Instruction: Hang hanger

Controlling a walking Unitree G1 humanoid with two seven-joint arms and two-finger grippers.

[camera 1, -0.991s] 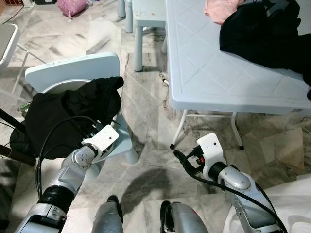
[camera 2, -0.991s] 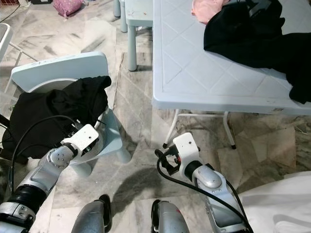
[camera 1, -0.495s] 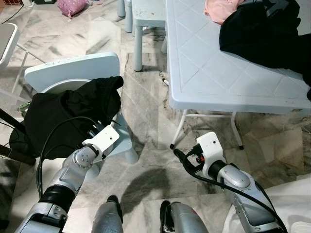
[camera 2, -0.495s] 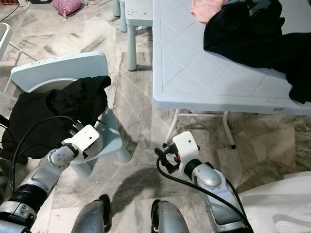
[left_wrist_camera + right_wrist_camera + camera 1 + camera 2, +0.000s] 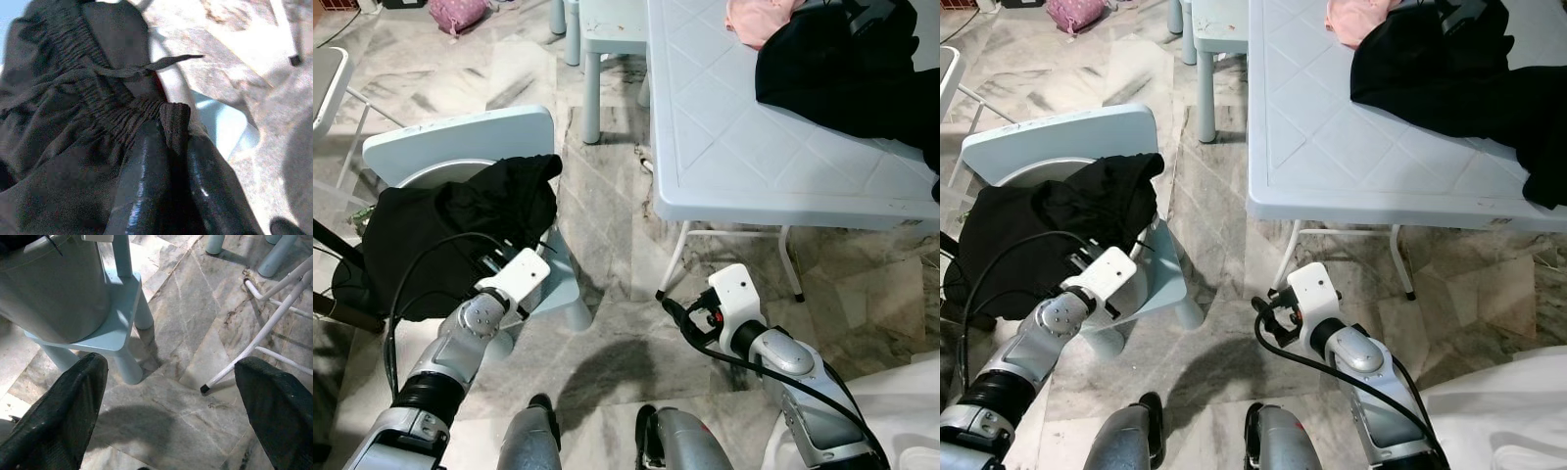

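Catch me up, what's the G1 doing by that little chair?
The left end effector is shut on the waistband of the black garment heaped on the small blue chair. The right end effector is open above the marble floor, between the chair and the table, holding nothing. More black clothing and a pink item lie on the table.

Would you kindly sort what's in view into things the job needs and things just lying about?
In the job:
- left tool, shut on the black garment
- right tool, open above the floor
- light blue chair carrying the garment

Lying about:
- table
- black clothes on it
- pink garment
- pink bag
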